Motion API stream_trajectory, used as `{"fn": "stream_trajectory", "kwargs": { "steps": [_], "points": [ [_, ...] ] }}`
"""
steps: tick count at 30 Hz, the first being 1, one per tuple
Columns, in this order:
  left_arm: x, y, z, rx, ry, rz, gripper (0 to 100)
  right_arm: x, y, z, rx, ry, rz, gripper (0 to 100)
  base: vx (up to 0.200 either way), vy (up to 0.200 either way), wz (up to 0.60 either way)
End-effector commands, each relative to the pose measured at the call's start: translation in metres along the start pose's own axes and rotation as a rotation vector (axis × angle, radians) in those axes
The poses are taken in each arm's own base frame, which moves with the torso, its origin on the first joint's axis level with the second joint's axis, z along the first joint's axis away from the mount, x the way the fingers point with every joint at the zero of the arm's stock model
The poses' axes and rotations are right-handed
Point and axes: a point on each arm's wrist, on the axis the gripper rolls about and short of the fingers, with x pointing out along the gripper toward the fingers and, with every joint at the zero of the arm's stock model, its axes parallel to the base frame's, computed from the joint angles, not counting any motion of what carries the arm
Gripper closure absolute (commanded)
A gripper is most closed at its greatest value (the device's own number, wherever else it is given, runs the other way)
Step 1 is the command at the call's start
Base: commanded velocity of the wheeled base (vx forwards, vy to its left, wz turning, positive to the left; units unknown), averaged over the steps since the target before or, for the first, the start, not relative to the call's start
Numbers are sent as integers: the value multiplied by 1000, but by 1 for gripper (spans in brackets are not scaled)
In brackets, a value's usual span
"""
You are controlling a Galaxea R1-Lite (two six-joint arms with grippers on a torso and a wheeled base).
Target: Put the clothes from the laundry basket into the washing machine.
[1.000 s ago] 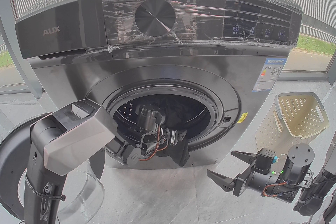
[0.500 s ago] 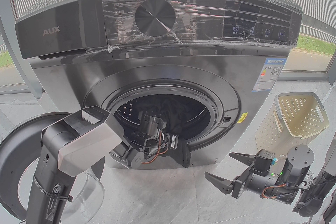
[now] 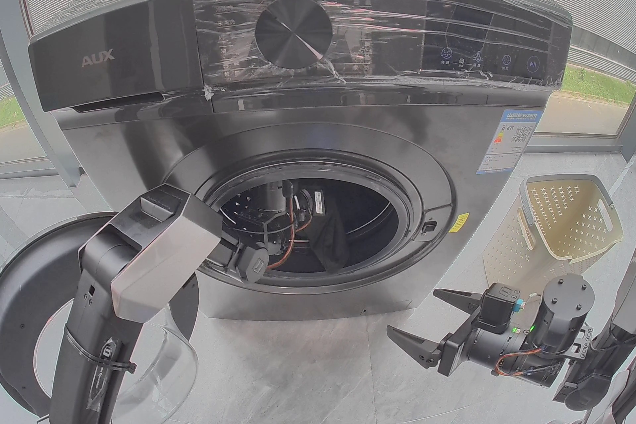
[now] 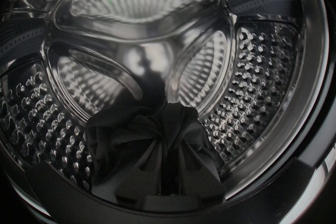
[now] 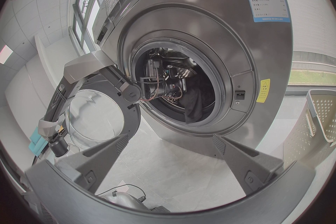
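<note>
A dark garment (image 3: 329,240) hangs in the round opening of the washing machine (image 3: 371,134), and my left gripper (image 3: 311,216) is shut on it just inside the door ring. In the left wrist view the cloth (image 4: 133,130) bunches around the left gripper (image 4: 169,151), with the steel drum (image 4: 259,77) behind it. The garment (image 5: 194,102) hangs down toward the opening's lower rim. My right gripper (image 3: 430,322) hovers low over the floor to the right of the machine, open and holding nothing. The cream laundry basket (image 3: 570,220) stands upright at the right, with no clothes visible inside.
The machine's round door (image 3: 26,286) stands swung open at the left, its glass bowl (image 3: 152,346) facing out. Grey tiled floor (image 3: 318,366) lies in front of the machine. The basket (image 5: 315,123) sits close to the right arm.
My left arm has lifted the dark garment from the opening's lower lip up and deeper into the drum mouth. The right gripper has barely shifted.
</note>
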Motion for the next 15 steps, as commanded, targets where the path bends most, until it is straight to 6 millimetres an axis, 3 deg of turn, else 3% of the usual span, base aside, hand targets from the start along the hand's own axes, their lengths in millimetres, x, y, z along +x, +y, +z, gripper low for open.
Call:
{"fn": "stream_trajectory", "kwargs": {
  "steps": [1, 3, 4, 9, 15],
  "points": [
    [7, 9, -1, -16, -28, 26, 100, 0, 0, -1, 0, 3, 1, 0, 0, 0, 0],
    [6, 9, -3, -14, -18, 28, 100, 0, 0, -1, 0, 5, 1, 0, 0, 0, 0],
    [6, 9, -3, -14, -18, 28, 0, 0, 0, -1, 0, 5, 1, 0, 0, 0, 0],
    [2, 5, -7, -19, 0, 19, 0, 1, 0, -1, -1, 6, 0, 0, 0, 0, 0],
    [-19, -4, -14, -2, 96, -42, 0, 0, 0, -1, -1, 6, 0, 0, 0, 0, 0]
  ]
}}
